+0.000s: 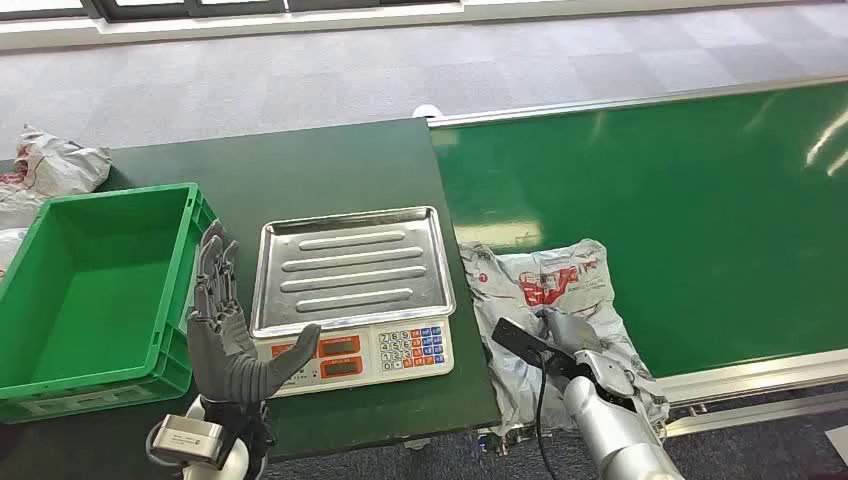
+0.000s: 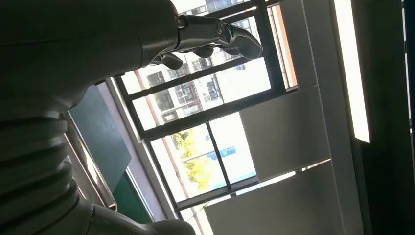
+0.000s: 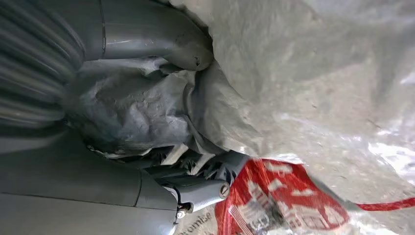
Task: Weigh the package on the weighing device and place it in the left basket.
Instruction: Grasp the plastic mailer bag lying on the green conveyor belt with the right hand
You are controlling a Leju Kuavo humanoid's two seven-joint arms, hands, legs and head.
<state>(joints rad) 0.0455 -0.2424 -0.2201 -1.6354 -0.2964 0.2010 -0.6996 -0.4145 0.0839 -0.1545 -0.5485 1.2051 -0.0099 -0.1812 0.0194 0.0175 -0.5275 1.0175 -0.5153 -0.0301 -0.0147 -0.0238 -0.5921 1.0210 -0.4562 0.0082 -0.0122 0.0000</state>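
Grey-and-red package (image 1: 560,300) lying crumpled on the green conveyor belt (image 1: 700,220), just right of the dark table (image 1: 330,160), gripped by the right hand (image 1: 585,350), fingers (image 3: 195,188) and thumb closed into its plastic. Left hand (image 1: 225,330) raised empty, fingers spread, between the green basket (image 1: 60,375) and the scale (image 1: 355,290), steel pan bare. More bagged parcels (image 1: 50,165) at the table's far left.

The package (image 1: 545,290), a crumpled grey plastic bag with red print, lies flat on the green belt just right of the scale (image 1: 352,290). The scale's steel tray is bare. The green basket (image 1: 95,290) sits left of it, empty.
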